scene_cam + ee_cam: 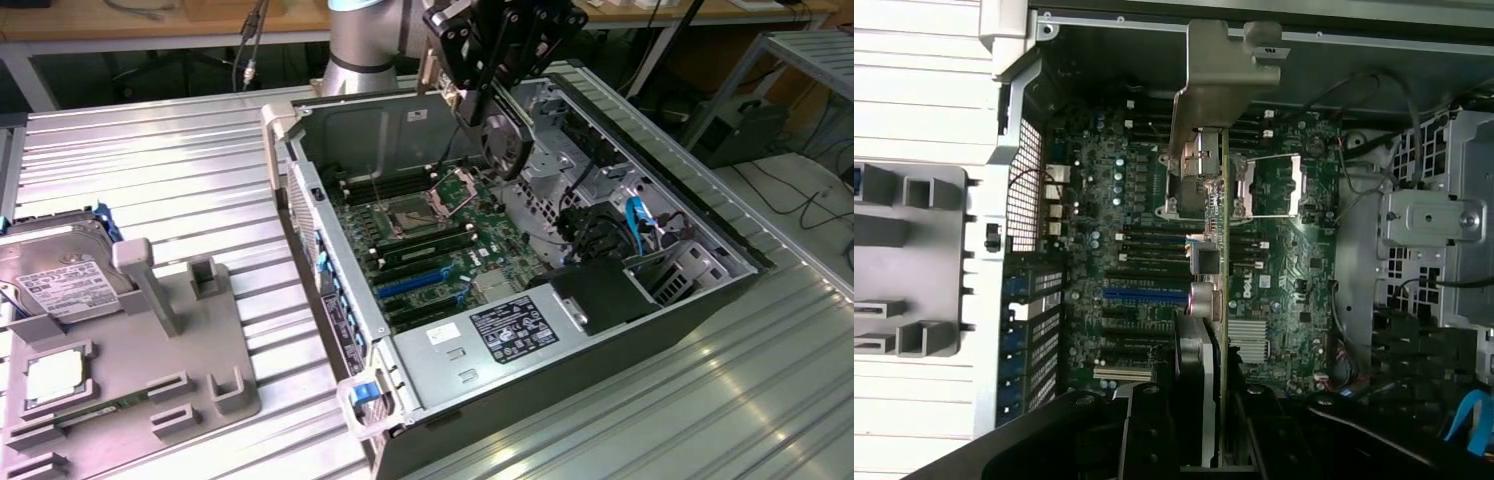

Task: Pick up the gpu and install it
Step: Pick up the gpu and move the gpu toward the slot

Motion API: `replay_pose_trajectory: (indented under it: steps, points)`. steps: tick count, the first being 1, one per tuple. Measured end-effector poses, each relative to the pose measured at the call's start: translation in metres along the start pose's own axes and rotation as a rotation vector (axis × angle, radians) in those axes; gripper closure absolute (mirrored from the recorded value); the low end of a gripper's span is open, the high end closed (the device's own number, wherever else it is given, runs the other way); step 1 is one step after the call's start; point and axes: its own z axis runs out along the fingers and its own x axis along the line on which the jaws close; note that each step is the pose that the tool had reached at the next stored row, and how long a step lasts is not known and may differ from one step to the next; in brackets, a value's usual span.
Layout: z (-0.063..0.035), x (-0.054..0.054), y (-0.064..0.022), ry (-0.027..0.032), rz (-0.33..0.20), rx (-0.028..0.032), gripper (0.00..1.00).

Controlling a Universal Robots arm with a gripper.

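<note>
The gripper [1206, 410] lay nearest the wrist camera, its black fingers [1150, 415] clenched on the gpu [509, 145]. The card was gripped by its two flat faces and stood on edge between them. Its silvery end bracket [1219, 90] was at the end farthest from the gripper.

In the exterior view the gpu hung below the gripper over the open computer case [318, 205], towards the case's far end. It was held above the motherboard [461, 255] and was not seated in any slot. In the wrist view the edge of the card ran across the processor socket [438, 197], whose retaining frame stood open.

The blue expansion slot [416, 285] lay on the board nearer the power supply [514, 330] and held no card. A blue cable [638, 215] ran through the drive bay area on the exterior view's right side of the case.

The case lay on its side on a ribbed metal table [160, 150]. A grey fixture [200, 385] sat on the table to the exterior view's left, well apart from the gpu. It carried a hard drive [54, 275] with a white label and a square silver-topped processor chip [54, 378]. The arm [363, 40] rose behind the case.
</note>
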Motion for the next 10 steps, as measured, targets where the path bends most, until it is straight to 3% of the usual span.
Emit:
replay_pose_trajectory:
  steps: [10]
  points:
    - [0.0004,-0.017,-0.0010,0.0000,0.000,0.0000,0.72]
